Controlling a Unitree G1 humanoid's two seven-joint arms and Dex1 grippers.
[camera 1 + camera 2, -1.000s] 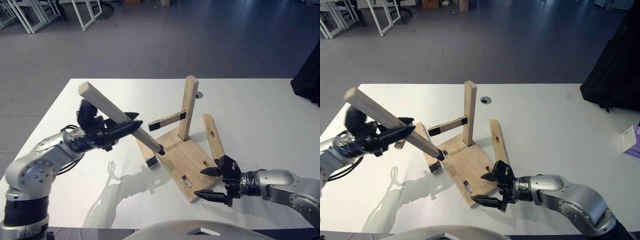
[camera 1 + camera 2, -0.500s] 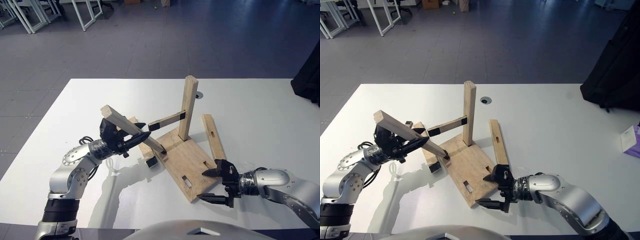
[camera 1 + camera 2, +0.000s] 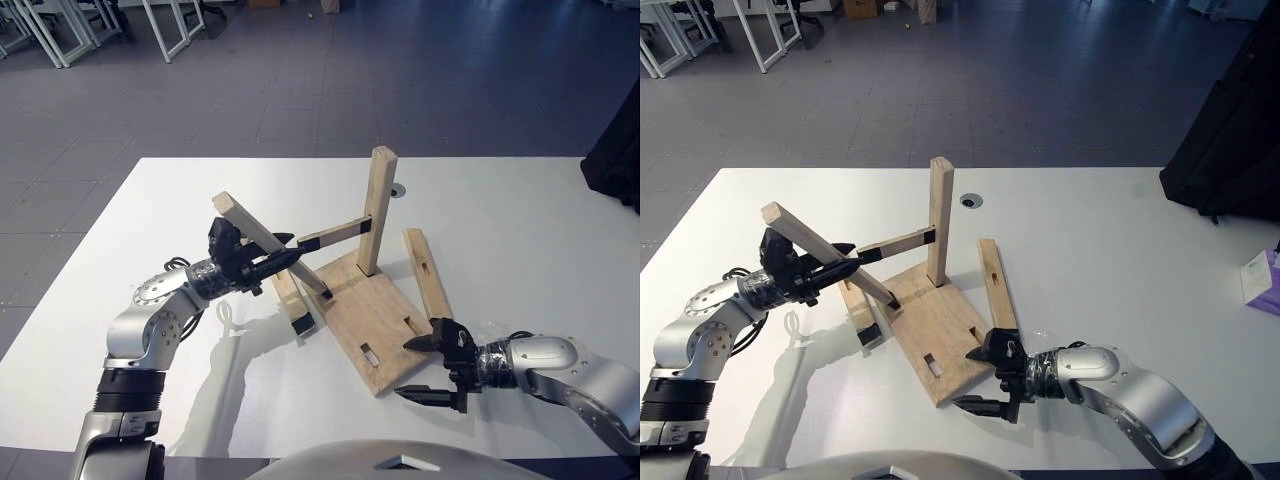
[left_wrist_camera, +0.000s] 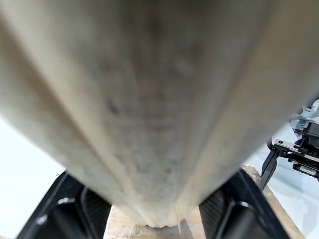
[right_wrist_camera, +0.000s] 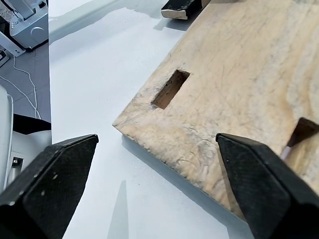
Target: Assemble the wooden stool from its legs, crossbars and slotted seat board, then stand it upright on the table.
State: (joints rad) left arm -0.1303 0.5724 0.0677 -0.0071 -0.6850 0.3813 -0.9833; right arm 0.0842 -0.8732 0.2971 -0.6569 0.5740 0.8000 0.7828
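Left gripper (image 3: 272,256) clamps tilted leg (image 3: 238,215), tip at board (image 3: 385,310); right gripper (image 3: 405,368) gapes empty by board's corner. Unbraced, your push may slide board, jamming leg.

Slotted seat board (image 3: 375,325) lying flat on the bench (image 3: 520,230), with rectangular slots near its corners. An upright leg (image 3: 378,205) stands in it, with a black-tipped crossbar (image 3: 335,237) projecting sideways. The second leg (image 3: 250,232) (clamped in the left end effector (image 3: 283,259)) leans, its dark foot at the board's left edge. A slotted leg (image 3: 425,272) lies just right of the board and a black-tipped piece (image 3: 292,300) just left.
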